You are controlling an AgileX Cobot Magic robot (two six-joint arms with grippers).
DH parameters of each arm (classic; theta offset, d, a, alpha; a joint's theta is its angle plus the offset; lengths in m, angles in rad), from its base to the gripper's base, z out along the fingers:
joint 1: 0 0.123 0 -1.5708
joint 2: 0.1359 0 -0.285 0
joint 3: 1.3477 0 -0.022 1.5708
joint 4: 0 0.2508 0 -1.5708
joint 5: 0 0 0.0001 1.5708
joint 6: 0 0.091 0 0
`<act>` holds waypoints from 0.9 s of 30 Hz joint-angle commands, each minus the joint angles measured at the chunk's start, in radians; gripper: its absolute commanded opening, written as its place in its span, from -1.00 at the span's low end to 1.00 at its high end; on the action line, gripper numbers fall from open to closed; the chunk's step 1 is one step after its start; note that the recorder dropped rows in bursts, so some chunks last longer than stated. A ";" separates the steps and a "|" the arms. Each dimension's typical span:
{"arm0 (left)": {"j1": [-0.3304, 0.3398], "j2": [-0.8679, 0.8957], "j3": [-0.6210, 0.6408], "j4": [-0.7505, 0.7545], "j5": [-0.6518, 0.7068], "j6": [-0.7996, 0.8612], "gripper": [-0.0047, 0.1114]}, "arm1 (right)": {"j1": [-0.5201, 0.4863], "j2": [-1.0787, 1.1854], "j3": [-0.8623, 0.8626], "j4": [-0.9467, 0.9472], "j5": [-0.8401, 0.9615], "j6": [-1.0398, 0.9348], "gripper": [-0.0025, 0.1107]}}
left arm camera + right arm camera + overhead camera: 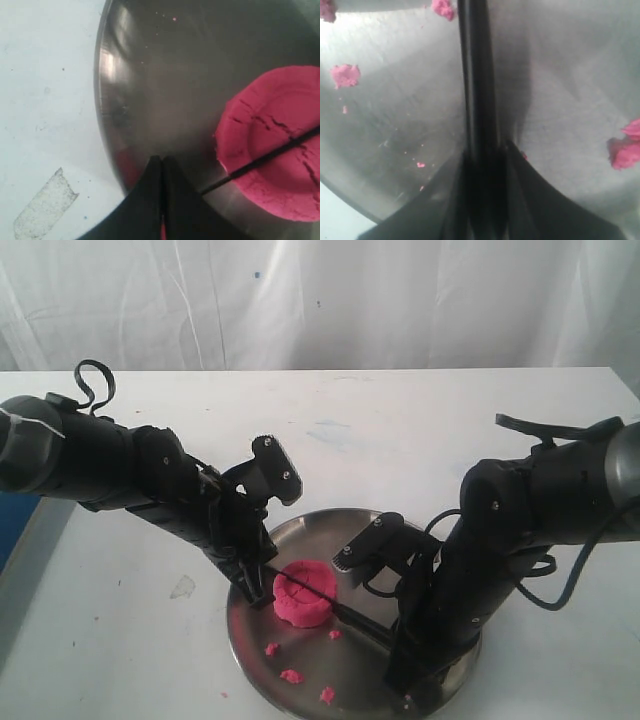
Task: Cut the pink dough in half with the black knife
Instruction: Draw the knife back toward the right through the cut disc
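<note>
Out on the white counter (400, 430), my exterior camera shows the steel plate (322, 530) with the pink dough (303, 593) sitting a little left of its middle. The black knife (362, 621) lies across the top of the puck, pressed into a dark line, and runs back to the right claw (398, 638), which grips it low over the plate. My left claw (262, 592) is down at the dough's left edge; from this angle I cannot tell whether it touches. A few pink crumbs (291, 675) lie on the near part of the plate. From the left wrist camera, the left claw (161, 161) has its two fingers (145, 205) pressed together, the tip over bare steel plate (150, 75), just beside the dough (280, 115) but apart from it. The knife (260, 159) shows as a thin black line sunk in the cracked pink surface, its point reaching out past the puck towards the fingers. A scrap of tape (45, 207) sits on the counter (45, 75). From the right wrist camera, the right claw (485, 172) is clamped on the knife (475, 75), and crumbs (345, 75) dot the plate (560, 75) on both sides of the blade.
</note>
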 commanded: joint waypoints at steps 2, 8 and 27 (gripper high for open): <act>-0.004 0.010 0.013 -0.013 0.059 -0.003 -0.92 | 0.000 0.005 0.001 0.012 -0.033 0.021 -0.96; -0.004 0.010 0.013 -0.013 0.073 -0.003 -0.92 | 0.000 0.005 0.001 0.012 -0.006 0.021 -0.96; -0.004 0.025 0.013 -0.014 0.102 -0.005 -0.92 | 0.000 0.005 0.001 0.015 -0.002 0.043 -0.96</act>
